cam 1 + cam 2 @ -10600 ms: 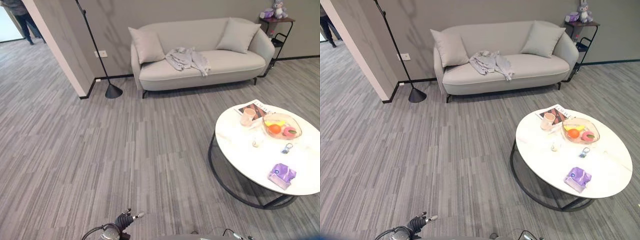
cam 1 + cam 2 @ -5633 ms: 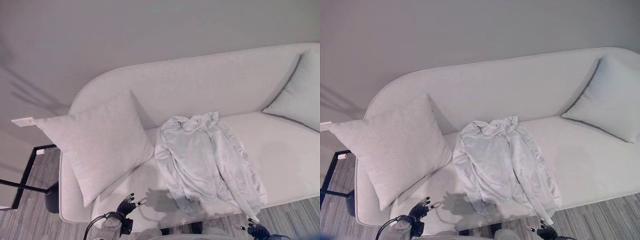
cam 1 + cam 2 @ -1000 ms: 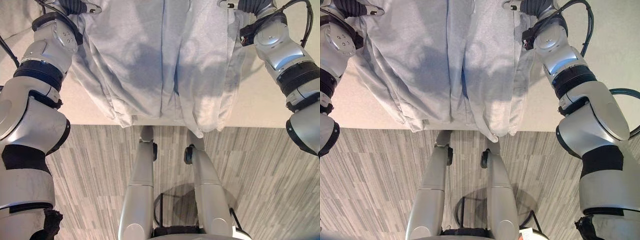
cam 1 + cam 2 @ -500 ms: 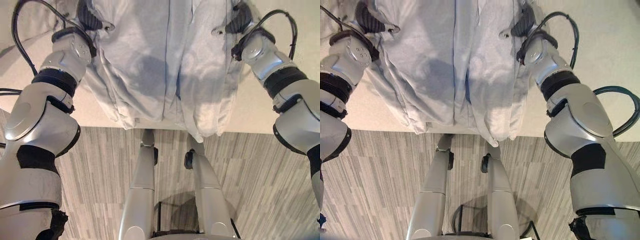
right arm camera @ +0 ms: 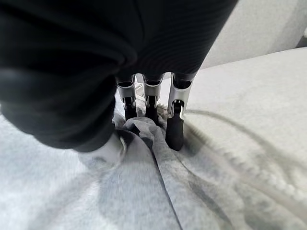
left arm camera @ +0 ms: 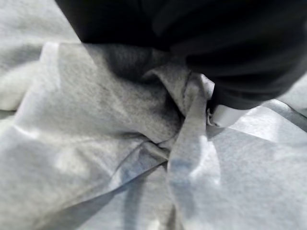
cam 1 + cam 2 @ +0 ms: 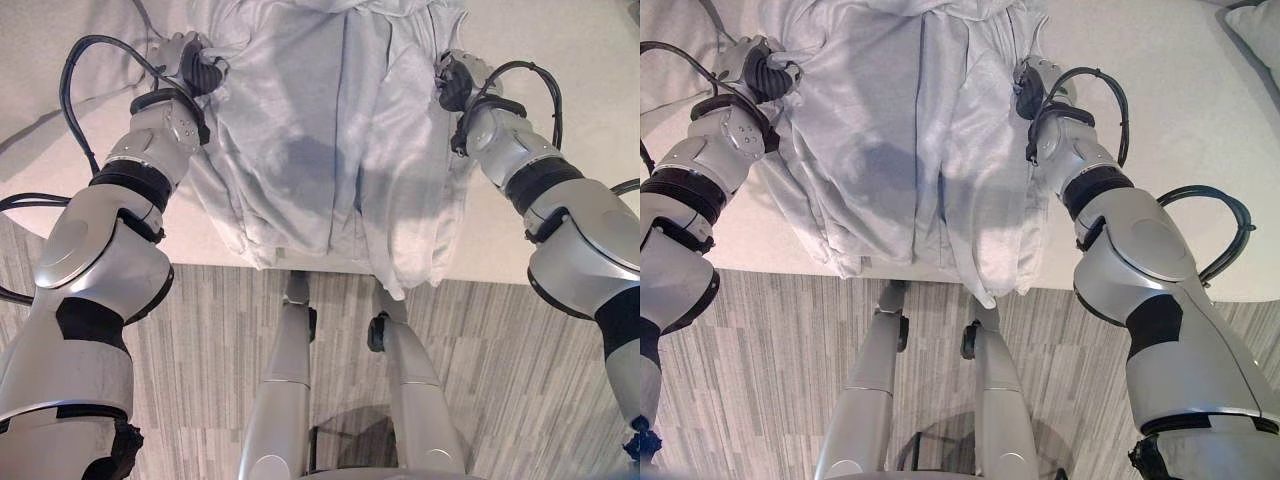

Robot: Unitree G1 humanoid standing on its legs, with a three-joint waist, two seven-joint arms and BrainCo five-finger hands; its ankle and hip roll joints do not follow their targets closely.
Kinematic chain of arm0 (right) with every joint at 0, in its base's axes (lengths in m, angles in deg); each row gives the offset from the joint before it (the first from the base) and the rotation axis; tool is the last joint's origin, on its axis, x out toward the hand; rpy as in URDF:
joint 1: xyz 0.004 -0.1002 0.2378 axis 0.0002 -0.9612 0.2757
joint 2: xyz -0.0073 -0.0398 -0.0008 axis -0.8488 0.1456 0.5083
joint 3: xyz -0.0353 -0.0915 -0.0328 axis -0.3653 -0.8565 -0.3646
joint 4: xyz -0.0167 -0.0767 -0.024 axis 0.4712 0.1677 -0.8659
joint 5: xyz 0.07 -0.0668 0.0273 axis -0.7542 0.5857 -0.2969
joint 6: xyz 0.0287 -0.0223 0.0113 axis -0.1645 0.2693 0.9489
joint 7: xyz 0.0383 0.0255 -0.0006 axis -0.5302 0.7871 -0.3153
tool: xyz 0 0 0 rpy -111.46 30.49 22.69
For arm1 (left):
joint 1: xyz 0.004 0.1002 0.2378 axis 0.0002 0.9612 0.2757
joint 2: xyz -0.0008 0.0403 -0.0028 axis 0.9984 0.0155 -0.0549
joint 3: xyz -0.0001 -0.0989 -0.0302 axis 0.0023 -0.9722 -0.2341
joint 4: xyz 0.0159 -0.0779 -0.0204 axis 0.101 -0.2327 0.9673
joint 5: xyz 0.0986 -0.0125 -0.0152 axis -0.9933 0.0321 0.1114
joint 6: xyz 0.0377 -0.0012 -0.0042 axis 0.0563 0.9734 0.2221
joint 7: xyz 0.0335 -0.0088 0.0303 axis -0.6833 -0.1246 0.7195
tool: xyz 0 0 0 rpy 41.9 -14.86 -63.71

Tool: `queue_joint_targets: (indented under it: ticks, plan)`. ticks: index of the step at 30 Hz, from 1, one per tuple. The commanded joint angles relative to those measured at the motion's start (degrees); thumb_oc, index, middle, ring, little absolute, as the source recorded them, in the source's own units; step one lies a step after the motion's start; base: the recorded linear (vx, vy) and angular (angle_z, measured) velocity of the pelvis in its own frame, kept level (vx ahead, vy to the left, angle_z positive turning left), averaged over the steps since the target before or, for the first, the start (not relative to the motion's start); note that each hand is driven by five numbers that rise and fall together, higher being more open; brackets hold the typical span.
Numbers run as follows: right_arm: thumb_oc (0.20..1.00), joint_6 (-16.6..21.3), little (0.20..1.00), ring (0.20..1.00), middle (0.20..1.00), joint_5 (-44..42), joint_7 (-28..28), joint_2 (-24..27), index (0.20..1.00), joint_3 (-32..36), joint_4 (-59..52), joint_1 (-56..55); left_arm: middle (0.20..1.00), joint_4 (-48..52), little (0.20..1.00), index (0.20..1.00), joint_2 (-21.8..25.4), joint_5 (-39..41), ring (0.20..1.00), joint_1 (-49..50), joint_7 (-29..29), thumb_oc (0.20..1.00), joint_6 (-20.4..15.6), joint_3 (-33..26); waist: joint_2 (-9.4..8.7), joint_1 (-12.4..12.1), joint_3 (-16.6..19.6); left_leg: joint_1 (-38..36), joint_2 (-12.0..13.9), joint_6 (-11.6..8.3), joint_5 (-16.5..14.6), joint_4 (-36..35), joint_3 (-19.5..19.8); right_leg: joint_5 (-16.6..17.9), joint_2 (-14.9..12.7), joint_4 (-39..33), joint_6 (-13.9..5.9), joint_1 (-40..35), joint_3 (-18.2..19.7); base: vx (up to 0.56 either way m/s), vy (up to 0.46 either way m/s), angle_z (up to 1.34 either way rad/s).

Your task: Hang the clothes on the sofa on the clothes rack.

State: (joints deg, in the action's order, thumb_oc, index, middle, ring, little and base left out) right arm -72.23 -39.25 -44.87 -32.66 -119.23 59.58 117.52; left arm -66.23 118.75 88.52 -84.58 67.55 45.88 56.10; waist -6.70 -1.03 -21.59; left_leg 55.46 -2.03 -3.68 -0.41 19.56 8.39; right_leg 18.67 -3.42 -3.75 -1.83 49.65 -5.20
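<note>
The jacket (image 7: 330,130) is a pale grey zip-up top, lying spread on the sofa (image 7: 560,40) seat, its lower hem and one sleeve end hanging over the seat's front edge. Folds run down its middle toward the robot. Its upper part, bunched into folds, lies further back on the seat.

The left hand (image 7: 196,72) sits on the jacket's left side, near the shoulder. In the left wrist view a fold of the grey cloth is drawn up tight under the dark cover (image 6: 216,48), so the hand is clenched on the jacket.

The right hand (image 7: 1028,90) sits on the jacket's right side, at about the same height as the left. In the right wrist view its fingers (image 5: 174,124) curl down with dark tips pressed into a raised ridge of the cloth, pinching the jacket against the seat.

A pillow (image 7: 1252,30) shows at the seat's far right corner. Below the sofa's front edge lies the grey striped floor (image 7: 210,330).
</note>
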Motion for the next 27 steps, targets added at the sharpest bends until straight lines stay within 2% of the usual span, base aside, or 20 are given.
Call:
queue_joint_targets:
  ticks: [1, 3, 4, 5, 9, 14, 16, 18, 22, 23, 27]
  plan:
    - [0.2, 2.38, 0.2, 0.2, 0.2, 0.71, 3.68, -1.8, 0.2, 1.87, -8.3, -4.11, 0.2, 1.52, 0.2, 0.2, 8.68, 0.84, 0.2, -2.43, 2.49, 0.2, -0.62, -2.5, 0.88, -1.02, -8.21, -14.26, 0.9, 0.65, 6.92, -18.33, -3.53, -5.77, -2.5, -1.25, -8.29, -12.28, 1.98, 0.0, 0.0, 0.0]
    - [0.2, 2.71, 0.2, 0.2, 0.2, 0.84, 3.0, 0.22, 0.2, 2.94, -11.9, -4.81, 0.2, 2.97, 0.2, 0.2, 9.43, 0.86, 0.2, -1.6, 3.08, 0.2, -0.66, -3.59, 0.9, -0.93, -8.21, -14.71, 0.92, 0.67, 6.74, -18.28, -3.63, -5.83, -2.48, -1.25, -8.32, -12.71, 2.13, -0.02, -0.007, -0.06]
    - [0.2, 3.75, 0.2, 0.2, 0.2, 1.02, 1.63, 5.06, 0.2, 6.44, -21.1, -6.97, 0.2, 6.9, 0.2, 0.2, 11.21, 1.38, 0.2, 0.51, 4.39, 0.2, -1.02, -6.69, 0.92, -0.48, -8.21, -15.65, 0.78, 0.75, 6.58, -18.25, -3.77, -5.98, -2.66, -1.25, -8.31, -13.66, 2.22, -0.02, -0.015, -0.09]
    - [0.2, 4.48, 0.2, 0.2, 0.2, 0.74, 0.9, 7.15, 0.2, 8.21, -25.1, -8.42, 0.2, 8.95, 0.2, 0.2, 11.68, 1.46, 0.2, 1.49, 5.11, 0.2, -1.27, -8.05, 1.02, -0.37, -8.21, -16.27, 0.81, 0.76, 6.38, -18.19, -3.82, -6.18, -2.71, -1.21, -8.31, -14.32, 2.22, -0.02, -0.025, -0.08]
    - [0.2, 9.94, 0.2, 0.2, 0.2, -1.57, -2.16, 13.51, 0.2, 18.11, -38.35, -15.81, 0.2, 17.02, 0.2, 0.2, 13.96, 0.08, 0.2, 4.06, 8.13, 0.2, -2.3, -12.12, 2.0, -0.29, -8.21, -19.78, 0.87, 0.86, 5.12, -17.92, -4.14, -7.07, -2.72, -0.71, -8.21, -17.5, 2.21, 0.0, -0.027, -0.02]
    - [0.2, 12.01, 0.2, 0.2, 0.2, -1.51, -3.81, 16.48, 0.2, 25.1, -46.33, -20.42, 0.2, 25.33, 0.2, 0.2, 16.74, -0.73, 0.2, 5.44, 10.68, 0.2, -3.14, -15.28, 2.89, -0.53, -8.21, -23.41, 0.82, 0.84, 4.61, -17.77, -4.52, -7.9, -3.05, 0.67, -8.18, -20.49, 2.12, -0.02, -0.032, 0.02]
    - [0.2, 12.96, 0.2, 0.2, 0.2, -0.03, -4.93, 17.93, 0.2, 30.32, -51.7, -24.1, 0.2, 32.49, 0.2, 0.2, 18.88, -2.12, 0.2, 9.71, 12.91, 0.2, -3.53, -20.34, 3.7, -1.15, -8.2, -28.03, 1.0, 0.58, 4.2, -18.24, -4.83, -9.15, -3.19, 1.47, -7.88, -24.43, 1.99, -0.03, -0.081, 0.0]
    - [0.2, 13.17, 0.2, 0.2, 0.2, 1.08, -5.56, 18.44, 0.2, 31.92, -53.33, -25.17, 0.2, 34.7, 0.2, 0.2, 19.35, -2.44, 0.2, 11.7, 13.84, 0.2, -3.47, -22.6, 3.93, -1.32, -7.86, -29.49, 1.06, 0.45, 4.24, -18.58, -4.77, -9.47, -3.35, 1.73, -7.86, -25.67, 1.8, 0.01, -0.081, -0.03]
    - [0.2, 12.58, 0.2, 0.2, 0.2, 6.43, -7.03, 20.16, 0.2, 38.57, -58.51, -31.55, 0.2, 44.79, 0.2, 0.2, 20.62, -4.91, 0.2, 24.28, 16.23, 0.2, -3.82, -35.14, 5.15, -2.4, -3.47, -36.33, 1.51, -0.17, 4.11, -20.73, -4.57, -11.41, -3.56, 2.26, -7.51, -31.38, 1.24, 0.05, -0.114, 0.01]
    - [0.2, 12.46, 0.2, 0.2, 0.2, 8.5, -7.35, 20.5, 0.2, 41.12, -59.97, -33.96, 0.2, 47.64, 0.2, 0.2, 20.5, -5.84, 0.2, 29.68, 17.01, 0.2, -3.96, -40.19, 5.49, -2.87, -1.49, -38.88, 1.83, -0.41, 3.65, -21.31, -4.52, -12.43, -3.5, 2.59, -7.31, -33.73, 0.72, 0.09, -0.15, 0.01]
    - [0.2, 12.17, 0.2, 0.2, 0.2, 12.18, -6.9, 21.78, 0.2, 46.35, -64.03, -39.78, 0.2, 54.06, 0.2, 0.2, 19.58, -7.69, 0.2, 41.68, 17.31, 0.2, -4.03, -51.07, 5.86, -3.71, 3.19, -43.42, 2.31, -0.71, 3.6, -21.99, -4.06, -14.35, -3.43, 3.56, -6.78, -38.06, -0.35, 0.06, -0.137, 0.09]
